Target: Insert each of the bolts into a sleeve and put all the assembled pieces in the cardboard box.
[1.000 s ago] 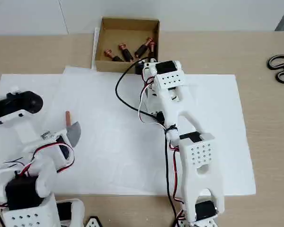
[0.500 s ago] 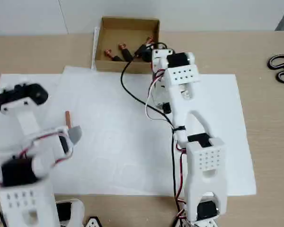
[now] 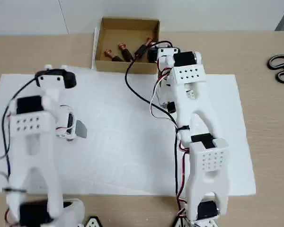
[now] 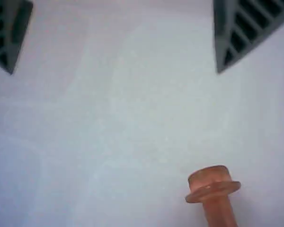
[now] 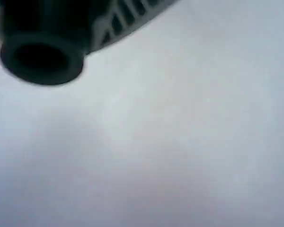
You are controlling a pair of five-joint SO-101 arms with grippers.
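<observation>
Currently the left tool point(image 4: 114, 71) hangs with its ribbed grey fingers point(image 4: 236, 33) wide apart near one copper-coloured bolt point(image 4: 213, 191), and the right tool point(image 3: 155, 53) grips one black sleeve point(image 5: 40, 59).
The bolt, round-flanged at the head, lies on the smooth white paper sheet point(image 3: 123, 142) at the left; the tubular sleeve shows its hollow end by the near right corner of the cardboard box point(image 3: 128, 21) on the wood-toned desk point(image 3: 265, 118), where at least three bolt-and-sleeve pieces point(image 3: 124, 51) lie.
</observation>
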